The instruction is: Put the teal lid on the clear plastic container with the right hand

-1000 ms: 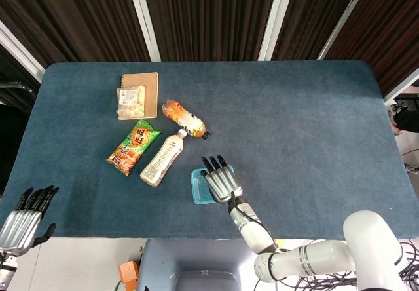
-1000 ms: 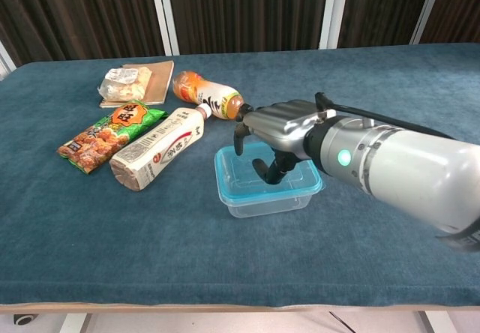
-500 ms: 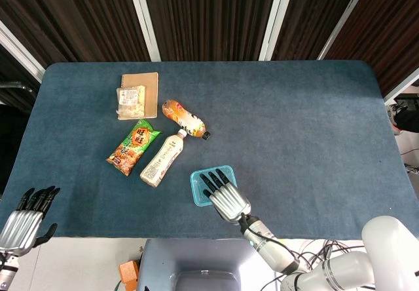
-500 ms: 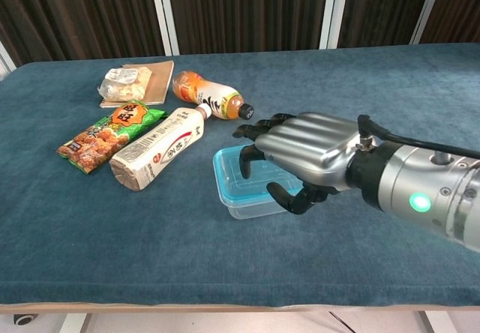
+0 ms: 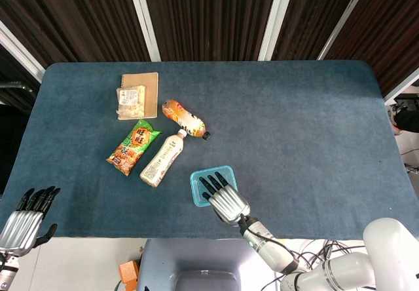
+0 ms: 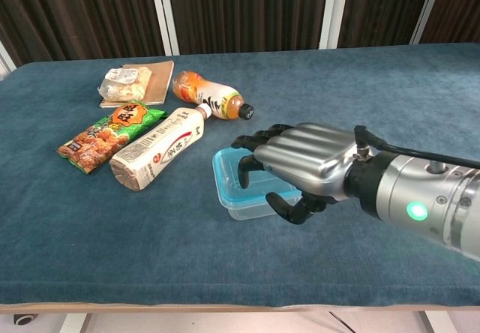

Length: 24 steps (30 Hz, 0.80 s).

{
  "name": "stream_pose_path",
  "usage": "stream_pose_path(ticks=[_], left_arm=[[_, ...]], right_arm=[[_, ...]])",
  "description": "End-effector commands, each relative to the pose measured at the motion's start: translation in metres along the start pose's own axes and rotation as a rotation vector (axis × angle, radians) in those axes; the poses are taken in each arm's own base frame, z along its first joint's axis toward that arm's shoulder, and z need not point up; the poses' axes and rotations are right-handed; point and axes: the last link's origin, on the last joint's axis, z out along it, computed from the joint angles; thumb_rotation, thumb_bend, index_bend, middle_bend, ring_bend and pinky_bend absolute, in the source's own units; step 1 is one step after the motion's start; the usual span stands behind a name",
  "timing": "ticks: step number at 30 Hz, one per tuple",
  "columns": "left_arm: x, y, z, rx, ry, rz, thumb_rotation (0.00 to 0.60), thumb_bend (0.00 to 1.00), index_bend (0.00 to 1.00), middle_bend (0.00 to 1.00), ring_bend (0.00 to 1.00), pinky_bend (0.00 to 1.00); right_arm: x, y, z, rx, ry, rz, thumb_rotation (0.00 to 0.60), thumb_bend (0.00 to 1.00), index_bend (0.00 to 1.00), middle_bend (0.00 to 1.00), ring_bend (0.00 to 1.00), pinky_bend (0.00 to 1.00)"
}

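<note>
The teal lid [image 5: 198,179] lies flat on top of the clear plastic container [image 6: 251,208] near the table's front edge; its rim [image 6: 223,175] shows in the chest view. My right hand [image 5: 226,199] hovers over the near half of the box, fingers spread and curved downward, holding nothing. From the chest camera the right hand [image 6: 307,162] hides most of the lid. My left hand [image 5: 25,217] hangs off the table's front left corner, fingers extended and empty.
Left of the box lie a white bottle [image 5: 163,158], an orange bottle [image 5: 184,118] and a green snack bag [image 5: 133,147]. Further back a notebook [image 5: 145,88] carries a small packet [image 5: 130,99]. The blue table [image 5: 308,134] stretches to the right.
My right hand has drawn back toward the table's front edge. The lid stays on the container. The left hand has not moved.
</note>
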Motion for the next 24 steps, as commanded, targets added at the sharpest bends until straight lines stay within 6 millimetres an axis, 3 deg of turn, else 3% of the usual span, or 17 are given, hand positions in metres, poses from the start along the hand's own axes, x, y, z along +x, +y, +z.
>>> stream_pose_path(ticks=[1, 24], left_arm=[[0.0, -0.001, 0.0, 0.002, 0.001, 0.001, 0.6, 0.36, 0.0, 0.08, 0.09, 0.0], [0.0, -0.004, 0.0, 0.008, 0.001, -0.003, 0.6, 0.36, 0.0, 0.08, 0.09, 0.0]], right_arm=[[-0.002, 0.001, 0.0, -0.005, -0.005, -0.003, 0.6, 0.58, 0.32, 0.0, 0.0, 0.0], [-0.016, 0.003, 0.003, 0.008, -0.037, 0.008, 0.6, 0.58, 0.33, 0.0, 0.0, 0.0]])
